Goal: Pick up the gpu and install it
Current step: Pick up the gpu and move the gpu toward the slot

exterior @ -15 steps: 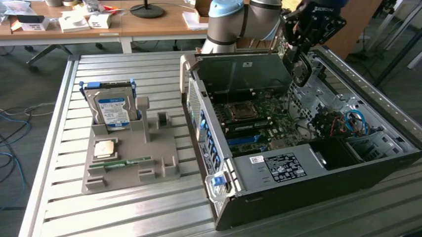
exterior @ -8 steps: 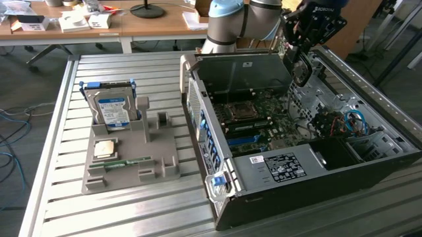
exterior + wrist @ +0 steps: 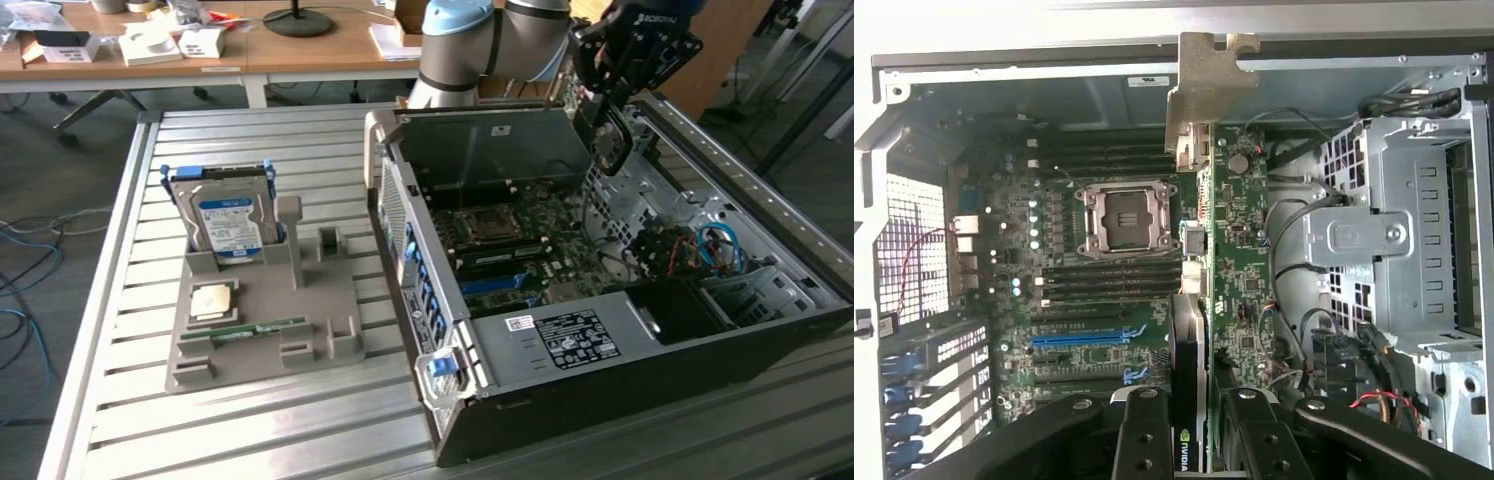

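While the slatted metal counter [image 3: 267,130] carries everything, the biggest thing on it is the open computer case [image 3: 641,400], lying on its side at the exterior view's right with its motherboard [image 3: 507,240] facing up. Behind the case rises the robot arm [image 3: 467,40], bent over the far end of the case. At the exterior view's left, well apart from the arm, sits a gray holder tray [image 3: 320,320] with a hard drive [image 3: 227,220] standing upright in it. The gpu [image 3: 613,155] hangs over the case opening above the motherboard, gripped by the claw [image 3: 607,115] from above. In the wrist view the claw [image 3: 1196,425] is mostly closed on the gpu [image 3: 1189,340], one finger on each face. The card runs edge-on away from it to its metal bracket [image 3: 1204,90] at the far end. The card does not touch the board. Smallest, in the tray, are a memory stick [image 3: 260,330] and a processor chip [image 3: 214,300].
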